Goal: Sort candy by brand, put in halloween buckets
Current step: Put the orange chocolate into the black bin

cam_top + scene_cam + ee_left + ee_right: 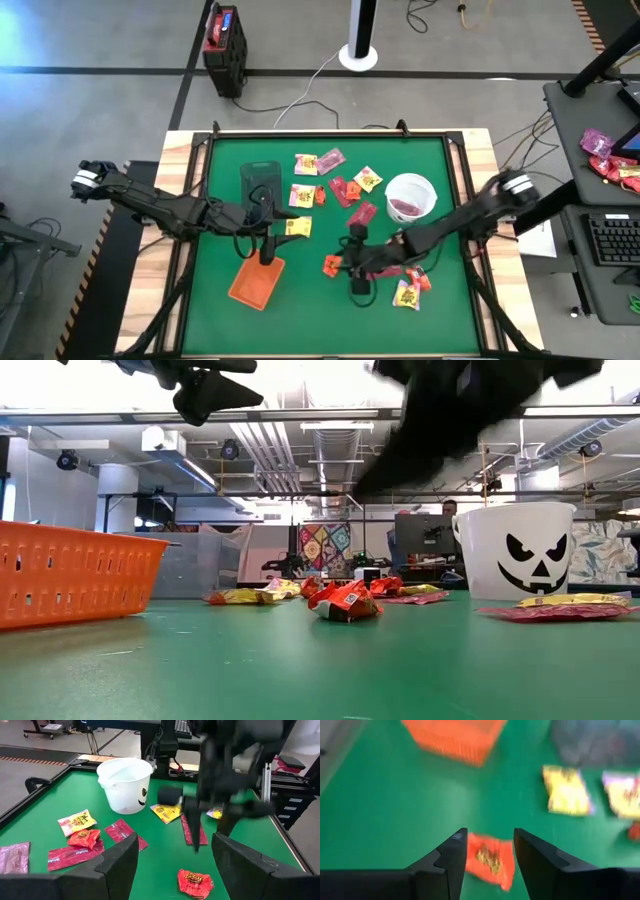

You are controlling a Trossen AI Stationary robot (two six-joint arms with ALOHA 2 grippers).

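Observation:
In the high view, my right gripper point(350, 264) hangs open over the table's middle, beside an orange-wrapped candy point(332, 266). In its wrist view the open fingers point(490, 836) frame that candy point(490, 861) from above, apart from it. My left gripper point(268, 248) is open and empty point(175, 847), above the far end of the orange tray point(255, 283). The white bucket point(410, 197) with a jack-o'-lantern face point(515, 550) stands right of centre with red candy inside. The dark tub point(262, 181) stands beyond the tray. More candies lie loose on the green mat.
Loose wrappers point(335, 185), yellow, pink, red and orange, lie between tub and bucket, and a few near the right gripper point(410, 290). A raised frame point(330, 134) rims the mat. A red-and-black box point(225, 38) stands on the floor beyond the table. A person sits far back point(450, 510).

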